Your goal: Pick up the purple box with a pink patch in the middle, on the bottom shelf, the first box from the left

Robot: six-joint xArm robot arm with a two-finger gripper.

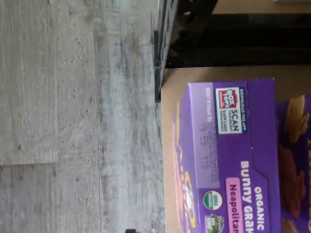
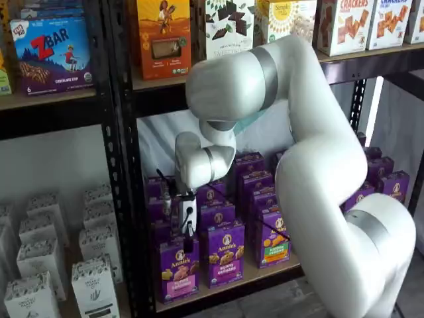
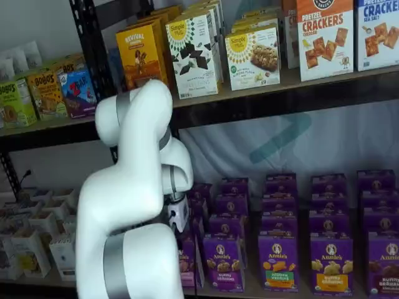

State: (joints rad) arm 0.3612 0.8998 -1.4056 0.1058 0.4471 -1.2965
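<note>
One gripper (image 2: 188, 233) I see, hanging just above the purple box (image 2: 179, 267), and I cannot tell from its side-on black fingers if it is released. Below it the box stands upright at the front edge of the bottom shelf (image 2: 232, 286).

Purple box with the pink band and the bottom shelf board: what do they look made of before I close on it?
The purple box looks like thin printed cardboard with a slight sheen: folded edges and printed text show in the wrist view. The bottom shelf looks like pale, matte wood or fibreboard on a black metal frame; which board I cannot tell.
</note>
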